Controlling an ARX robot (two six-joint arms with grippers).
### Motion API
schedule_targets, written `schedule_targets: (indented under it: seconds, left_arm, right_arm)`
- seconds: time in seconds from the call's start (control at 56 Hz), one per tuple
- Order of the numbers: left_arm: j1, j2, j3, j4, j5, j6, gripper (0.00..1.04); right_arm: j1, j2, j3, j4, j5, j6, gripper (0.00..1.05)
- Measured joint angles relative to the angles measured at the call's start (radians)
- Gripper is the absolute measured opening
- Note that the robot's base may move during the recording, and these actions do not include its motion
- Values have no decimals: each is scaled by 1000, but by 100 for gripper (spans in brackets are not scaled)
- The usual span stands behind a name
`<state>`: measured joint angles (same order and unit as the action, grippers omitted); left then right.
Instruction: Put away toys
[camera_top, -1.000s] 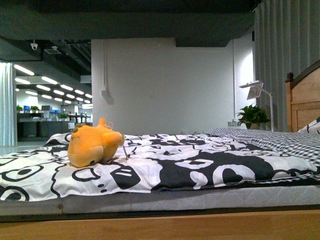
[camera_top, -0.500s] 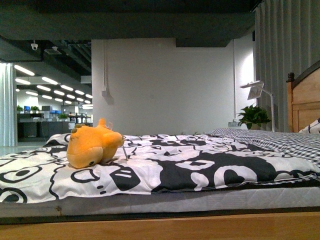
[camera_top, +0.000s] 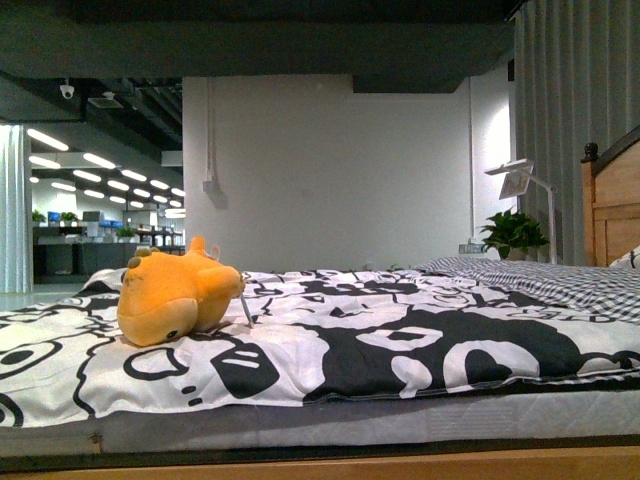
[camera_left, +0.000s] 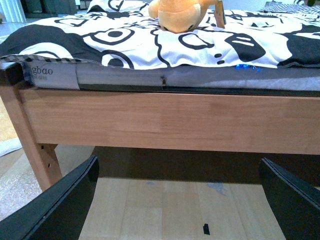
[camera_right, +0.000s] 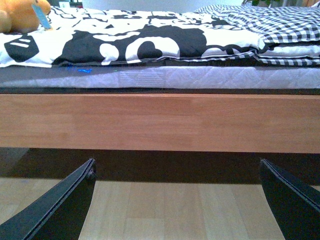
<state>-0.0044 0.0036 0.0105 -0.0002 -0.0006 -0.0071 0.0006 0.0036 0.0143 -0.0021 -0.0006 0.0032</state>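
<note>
Orange-yellow plush toy (camera_top: 178, 298), rounded snout, paper tag, lies on the bed's (camera_top: 420, 418) black-and-white quilt (camera_top: 330, 352). Left gripper (camera_left: 177, 162) and right gripper (camera_right: 177, 162): fingers wide apart.

Orange plush toy (camera_left: 181, 15) lies on patterned quilt (camera_left: 125, 47) above wooden bed rail (camera_left: 165, 120).

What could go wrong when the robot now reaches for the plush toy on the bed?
1. Both the left tool and the right tool hang open and low, facing the wooden bed rail; a straight move forward may hit it.
2. The plush toy lies on a loose quilt, so a grasp may pinch the cloth too.
3. Its paper tag sticks out; gripping only the tag may let the toy slip.
</note>
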Motion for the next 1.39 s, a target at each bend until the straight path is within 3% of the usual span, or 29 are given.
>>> schedule_targets:
  seconds: [1.393]
  left_arm:
    - [0,0,0,0,1,0,98]
  right_arm:
    - [0,0,0,0,4,0,98]
